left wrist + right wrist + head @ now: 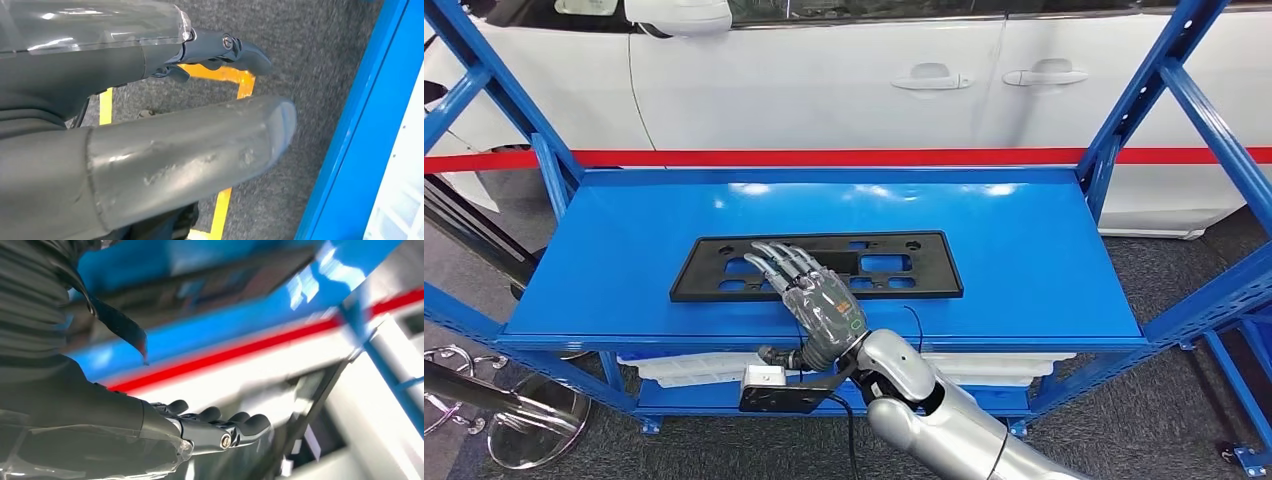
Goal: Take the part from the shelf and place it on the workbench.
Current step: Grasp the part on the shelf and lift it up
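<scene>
Nearest in the head view, the silver right arm [944, 415] rising from the lower edge toward the blue metal shelf [1044, 270], ending in the grey many-fingered right hand [809, 300]. Fingers of that hand stretched forward and slightly apart, lying over the near middle of the flat black rectangular plastic part with cut-out slots [904, 265]; holding nothing, though actual contact with the part impossible to tell. In the blurred right wrist view, same right hand [200, 432] with dark fingertips [255, 424] extended in a row, nothing clasped. Part lying flat on the top deck of the shelf, roughly central, long side parallel to the front edge, well clear of the blue uprights. Below the deck, pale trays [684, 368] on a lower level. In the left wrist view, left hand [150, 125] hanging over grey carpet floor [310, 60] with yellow floor tape [220, 75], thick grey thumb [200, 150] straight, a dark finger [240, 50] apart from it, nothing held; blue frame beam [360, 140] just beside. Beyond the shelf, red barrier strip [824, 157] running across, and behind it the white car body [824, 80] with two door handles [989, 76].
</scene>
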